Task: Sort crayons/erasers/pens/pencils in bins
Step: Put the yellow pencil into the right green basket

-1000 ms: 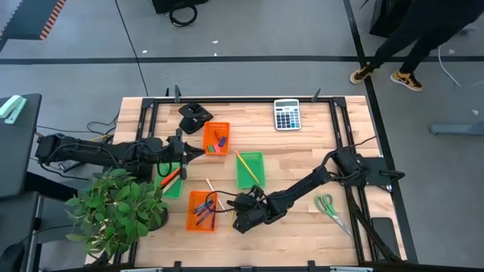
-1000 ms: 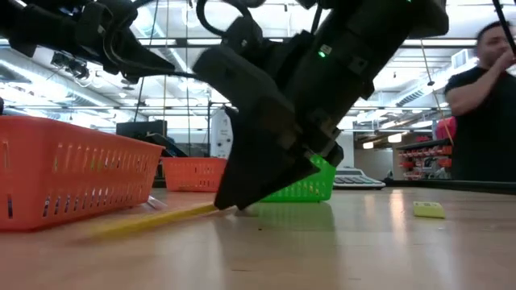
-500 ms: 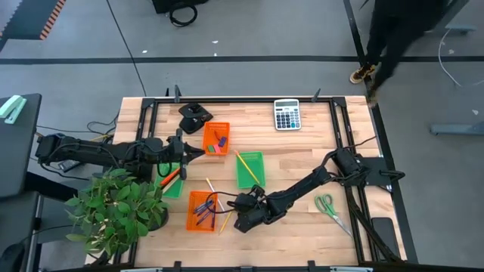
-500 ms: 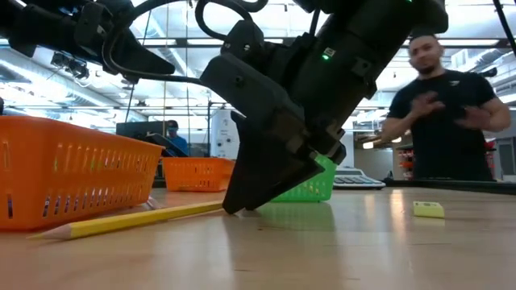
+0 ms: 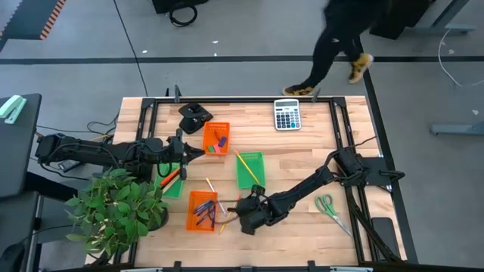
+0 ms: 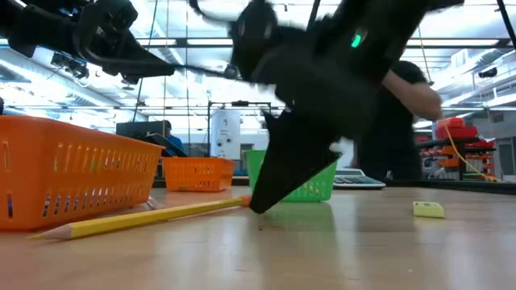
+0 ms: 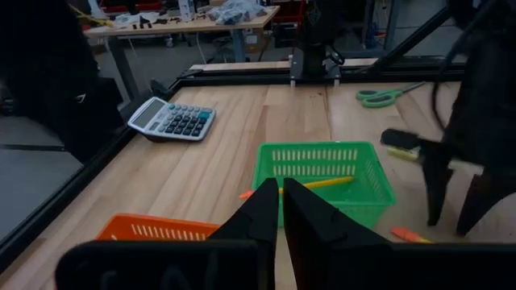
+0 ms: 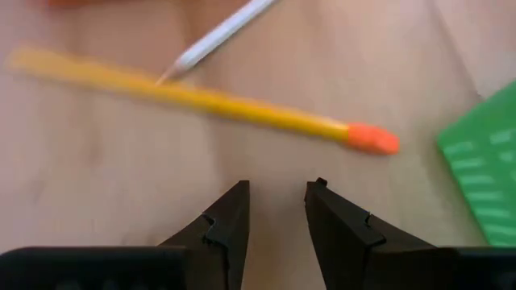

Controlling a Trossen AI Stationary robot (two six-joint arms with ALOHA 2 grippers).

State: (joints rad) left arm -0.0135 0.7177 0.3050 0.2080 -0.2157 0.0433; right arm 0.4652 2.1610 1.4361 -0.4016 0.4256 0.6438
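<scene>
A yellow pencil (image 8: 201, 101) with an orange eraser end (image 8: 372, 138) lies flat on the table just ahead of my right gripper (image 8: 278, 187). The gripper is open, and its fingertips stop short of the pencil. In the high view my right gripper (image 5: 239, 206) sits between the near orange bin (image 5: 202, 211), which holds pens, and the green bin (image 5: 249, 169), which holds a pencil. The far orange bin (image 5: 216, 138) holds erasers. My left gripper (image 7: 280, 205) is shut and empty, raised over the table's left side (image 5: 198, 151).
A pale pencil (image 8: 222, 36) lies beyond the yellow one. A yellow eraser (image 6: 428, 209) lies on the table. Green scissors (image 5: 330, 208) lie at the right, a calculator (image 5: 286, 115) at the far edge and a potted plant (image 5: 117, 211) at the near left. A person walks behind the table.
My right gripper has rolled about its own pointing line and tipped, staying beside the pencil's eraser end. The yellow pencil has swung a little on the table, its point end coming nearer the near orange bin. A person has walked past behind the table.
</scene>
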